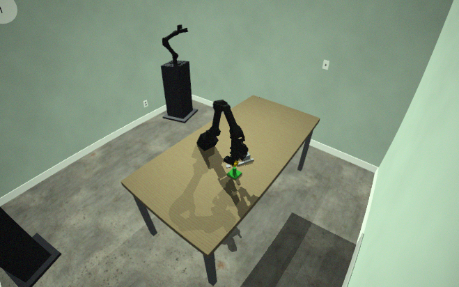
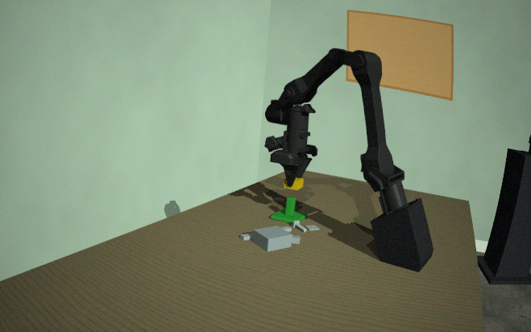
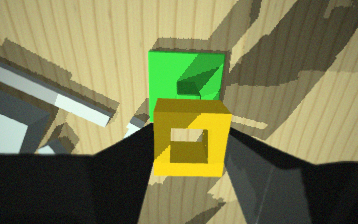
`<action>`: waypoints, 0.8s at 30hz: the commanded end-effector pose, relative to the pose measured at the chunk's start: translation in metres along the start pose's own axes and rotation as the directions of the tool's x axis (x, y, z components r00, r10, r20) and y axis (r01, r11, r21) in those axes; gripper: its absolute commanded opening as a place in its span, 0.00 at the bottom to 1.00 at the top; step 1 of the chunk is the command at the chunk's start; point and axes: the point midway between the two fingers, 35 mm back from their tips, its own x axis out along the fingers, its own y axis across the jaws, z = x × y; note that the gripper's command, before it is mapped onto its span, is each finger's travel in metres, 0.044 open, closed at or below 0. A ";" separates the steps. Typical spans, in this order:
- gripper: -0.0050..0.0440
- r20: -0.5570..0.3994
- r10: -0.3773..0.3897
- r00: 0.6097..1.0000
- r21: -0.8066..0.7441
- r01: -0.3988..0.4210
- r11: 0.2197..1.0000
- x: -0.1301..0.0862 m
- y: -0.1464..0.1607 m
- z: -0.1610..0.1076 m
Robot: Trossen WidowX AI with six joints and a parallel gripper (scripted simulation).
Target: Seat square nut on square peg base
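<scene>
My gripper (image 2: 293,178) is shut on a yellow square nut (image 2: 293,183) and holds it in the air, a short way above the top of the green square peg (image 2: 291,204). The peg stands upright on its flat green base (image 2: 287,216) on the wooden table. In the wrist view the nut (image 3: 192,137) sits between my dark fingers, with its square hole open, and the green peg and base (image 3: 187,85) lie just beyond it, slightly off from the hole. In the top view the nut (image 1: 235,163) hangs over the peg (image 1: 235,173).
A grey block with small grey pieces (image 2: 273,238) lies on the table just in front of the green base; it also shows at the left of the wrist view (image 3: 10,115). My arm's base (image 2: 401,234) stands to the right. Black pedestals stand on the floor.
</scene>
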 end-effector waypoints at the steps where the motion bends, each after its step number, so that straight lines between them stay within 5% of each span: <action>1: 0.00 0.028 -0.006 1.000 -0.003 0.006 1.000 -0.006 -0.004 0.006; 24: 0.00 0.028 -0.005 1.000 -0.003 0.005 1.000 0.022 -0.004 0.008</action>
